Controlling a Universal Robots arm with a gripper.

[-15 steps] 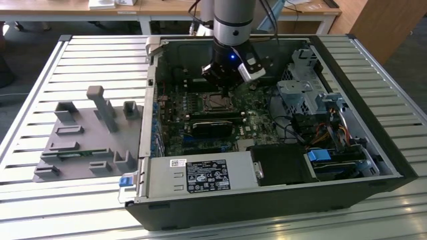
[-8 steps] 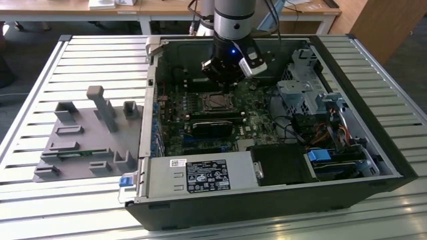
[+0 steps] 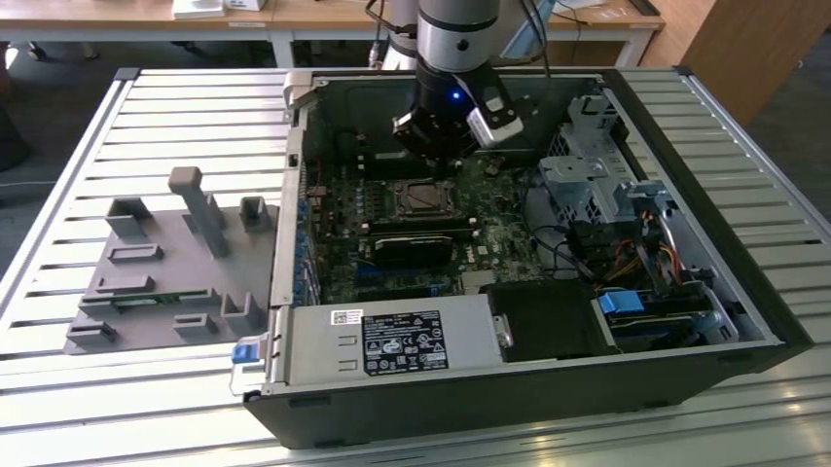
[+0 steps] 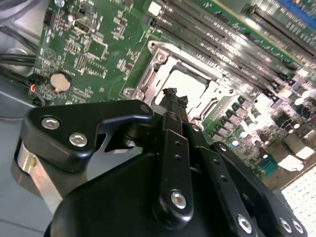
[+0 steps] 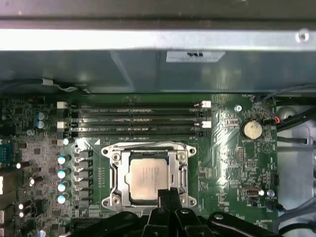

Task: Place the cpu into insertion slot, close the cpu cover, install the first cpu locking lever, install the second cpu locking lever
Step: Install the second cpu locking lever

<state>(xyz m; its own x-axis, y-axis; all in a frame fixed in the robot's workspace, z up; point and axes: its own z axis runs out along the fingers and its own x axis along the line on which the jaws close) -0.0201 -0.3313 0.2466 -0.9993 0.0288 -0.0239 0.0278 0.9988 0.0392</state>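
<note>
I hang the arm over the open computer case (image 3: 727, 321) on the desk (image 3: 78, 146). Right under my claw (image 4: 172, 94), fingers pressed together and empty, sits the insertion slot (image 5: 109, 158), cpu cover (image 5: 178, 174) framing the seated cpu (image 5: 148, 178).

The arm (image 3: 454, 39) comes down from twelve o'clock in the exterior view, wrist vertical, gripper (image 3: 435, 161) pointing straight down. In both wrist views the black fingers (image 4: 173, 101) are pressed together at the tips (image 5: 168, 193).
</note>
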